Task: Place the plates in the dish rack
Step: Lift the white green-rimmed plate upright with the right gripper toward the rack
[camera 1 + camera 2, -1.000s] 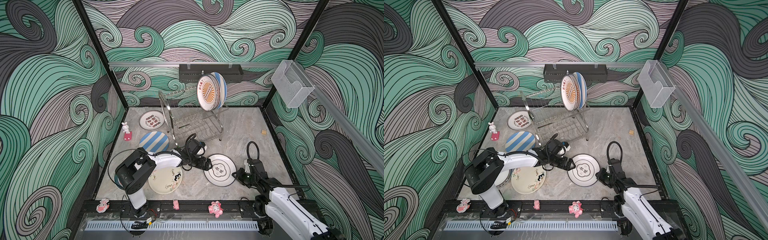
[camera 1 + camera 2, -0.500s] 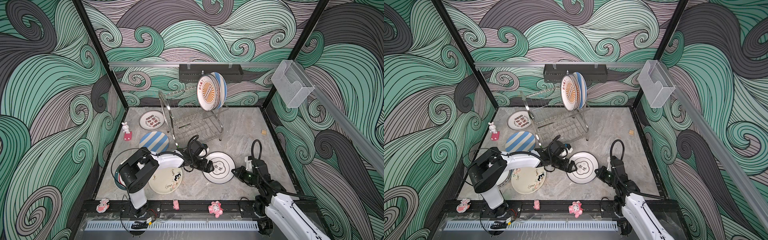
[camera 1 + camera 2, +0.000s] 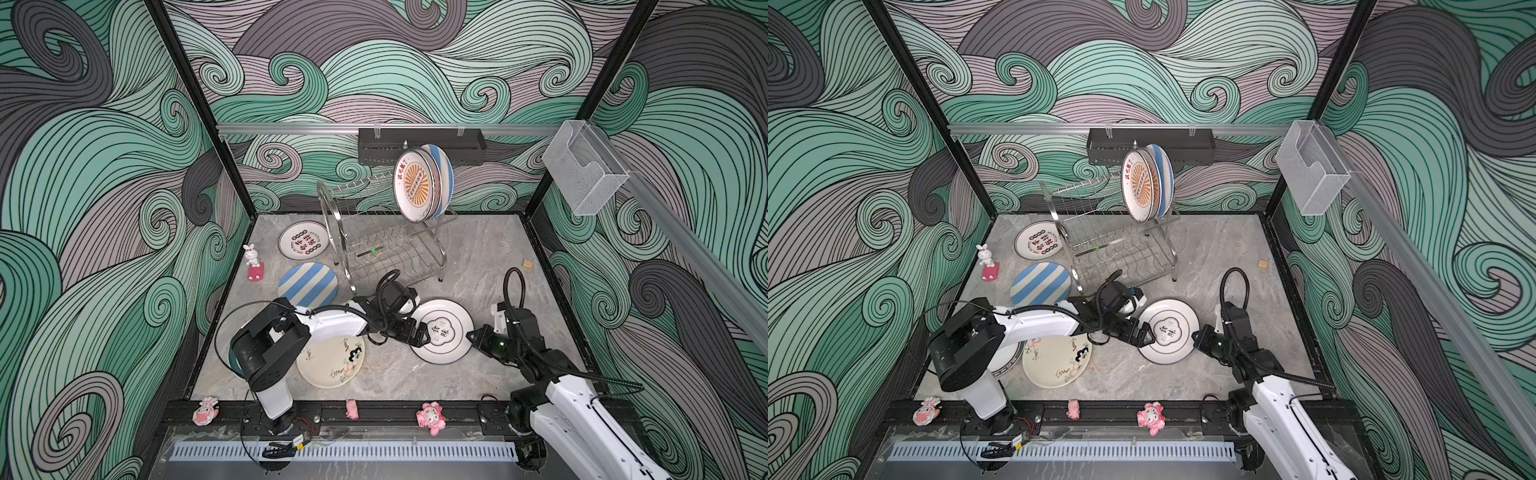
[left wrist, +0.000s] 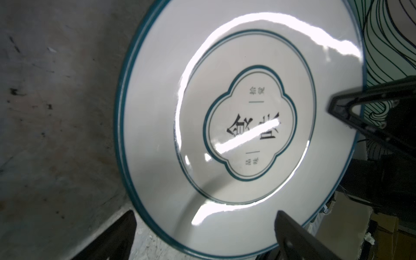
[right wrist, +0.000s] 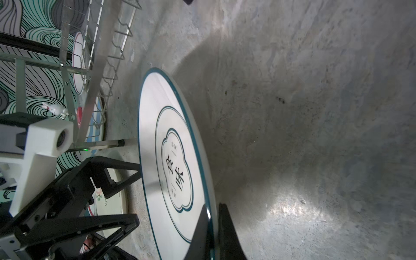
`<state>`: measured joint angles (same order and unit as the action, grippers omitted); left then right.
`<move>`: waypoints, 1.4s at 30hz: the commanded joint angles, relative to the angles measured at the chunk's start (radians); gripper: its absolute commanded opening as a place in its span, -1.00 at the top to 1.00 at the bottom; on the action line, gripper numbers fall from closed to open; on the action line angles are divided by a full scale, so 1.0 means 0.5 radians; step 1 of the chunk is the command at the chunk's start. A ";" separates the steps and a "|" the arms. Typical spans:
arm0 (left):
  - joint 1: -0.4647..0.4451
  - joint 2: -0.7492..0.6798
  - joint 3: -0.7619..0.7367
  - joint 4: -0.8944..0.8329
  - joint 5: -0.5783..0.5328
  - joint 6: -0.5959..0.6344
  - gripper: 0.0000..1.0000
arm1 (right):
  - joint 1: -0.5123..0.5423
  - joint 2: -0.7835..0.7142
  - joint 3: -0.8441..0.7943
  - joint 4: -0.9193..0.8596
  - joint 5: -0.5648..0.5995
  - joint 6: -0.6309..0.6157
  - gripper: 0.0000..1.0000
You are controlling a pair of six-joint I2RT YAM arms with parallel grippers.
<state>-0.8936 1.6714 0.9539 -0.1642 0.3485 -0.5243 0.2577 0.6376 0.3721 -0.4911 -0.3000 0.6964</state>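
Stereo overhead; wrist cams close on plate (image 4: pixel 157 135)

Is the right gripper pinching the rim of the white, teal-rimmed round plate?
Yes, the right gripper has a finger on each face of that plate at its rim.

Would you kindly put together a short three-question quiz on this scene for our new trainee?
1. Fill in the blank: the left gripper is ____ (open or shut).
2. True or false: the right gripper is shut on the rim of the cloud plate.
3. Where is the sunburst plate? A, in the upper tier of the rack; B, in its lower tier; C, in the left gripper.
Key: 1 open; 2 true; 3 A.
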 commanded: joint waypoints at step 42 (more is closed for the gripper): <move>1.488 -1.259 -0.176 -0.996 0.508 0.527 -0.97 | 0.815 1.508 3.182 -0.510 1.109 -0.986 1.00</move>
<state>-0.1661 1.0328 0.8829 -0.6693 0.5671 -0.3050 0.6464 1.3388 1.8427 -0.7517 0.0063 0.2672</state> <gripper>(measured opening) 0.985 0.072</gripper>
